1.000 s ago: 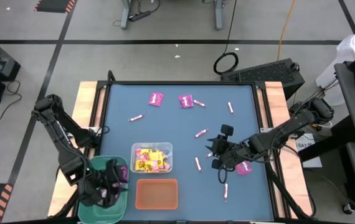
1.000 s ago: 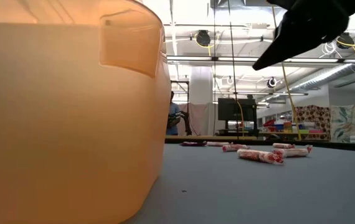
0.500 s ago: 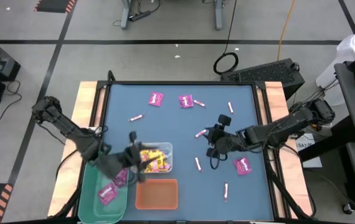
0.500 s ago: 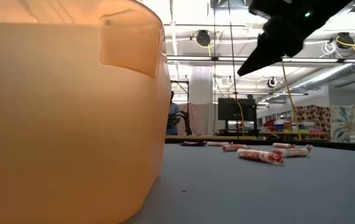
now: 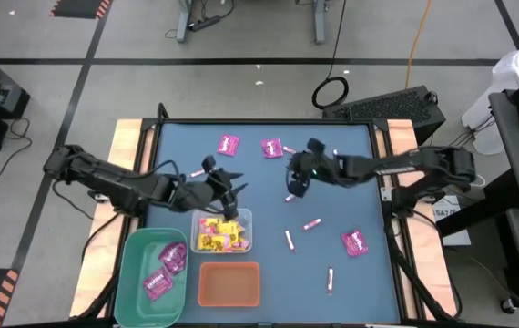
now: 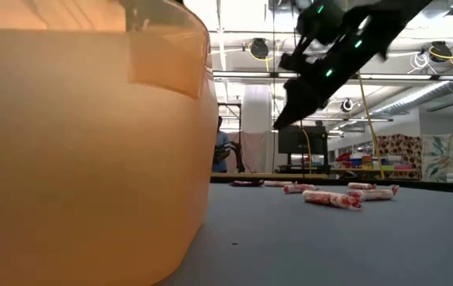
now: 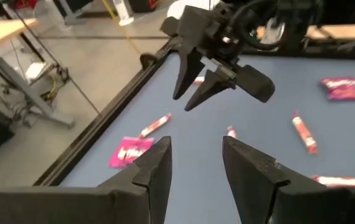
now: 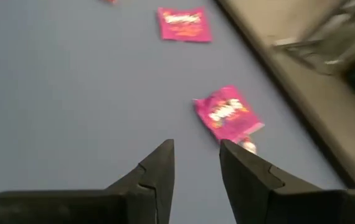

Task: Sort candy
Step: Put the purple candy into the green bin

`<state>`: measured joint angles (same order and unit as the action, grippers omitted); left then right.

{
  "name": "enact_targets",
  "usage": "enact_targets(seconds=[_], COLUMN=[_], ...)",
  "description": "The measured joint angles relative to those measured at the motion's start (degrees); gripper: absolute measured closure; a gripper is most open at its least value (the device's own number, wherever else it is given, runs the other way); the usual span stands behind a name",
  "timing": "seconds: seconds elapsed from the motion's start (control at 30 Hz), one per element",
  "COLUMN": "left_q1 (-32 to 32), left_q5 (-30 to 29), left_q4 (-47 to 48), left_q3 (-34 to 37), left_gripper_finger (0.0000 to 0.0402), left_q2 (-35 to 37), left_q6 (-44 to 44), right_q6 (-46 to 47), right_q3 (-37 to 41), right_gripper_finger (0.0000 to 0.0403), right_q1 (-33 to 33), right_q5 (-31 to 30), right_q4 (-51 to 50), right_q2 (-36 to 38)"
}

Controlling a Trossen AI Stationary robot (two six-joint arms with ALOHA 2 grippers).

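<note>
Left tool [image 5: 226, 189] over worktop [image 5: 178, 146] just far of clear bin [image 5: 222, 230], fingers parted, empty. Right tool [image 5: 294, 176] near far magenta packets [image 5: 272, 148], part open, empty, lining up next pick. Sticks [image 5: 311, 223] scattered mid-worktop; two magenta sorted in green bin [image 5: 155, 273]; orange bin [image 5: 229, 284] looks empty, probably for sticks.

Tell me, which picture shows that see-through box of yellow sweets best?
The high view: it looks straight down into the clear bin, showing most of its rim and the yellow packets inside. The low view has only the orange bin filling its near side, and both wrist views miss the clear bin.
</note>
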<state>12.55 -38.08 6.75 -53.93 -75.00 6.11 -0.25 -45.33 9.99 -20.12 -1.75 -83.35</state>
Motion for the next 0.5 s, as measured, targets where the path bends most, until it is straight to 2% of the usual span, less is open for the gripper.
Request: enact_targets(seconds=[0.13,0.27,0.5], left_q1=[-2.6,-3.6,-3.6], left_q5=[1.8,2.0,2.0], left_q4=[-0.8,-1.6,-1.7], left_q3=[3.3,6.1,6.8], left_gripper_finger=[0.0253,0.0253,0.0253], left_q2=[0.0,0.0,0.0], left_q6=[1.2,2.5,0.6], right_q6=[-4.0,-8.9,-16.7], right_q3=[-3.3,-9.0,-20.3], right_gripper_finger=[0.0284,0.0274,0.0235], right_q1=[6.9,11.9,16.3], right_q5=[10.9,19.5,20.2], right_q4=[1.0,-3.1,-12.0], right_q2=[-6.8,-13.7,-24.3])
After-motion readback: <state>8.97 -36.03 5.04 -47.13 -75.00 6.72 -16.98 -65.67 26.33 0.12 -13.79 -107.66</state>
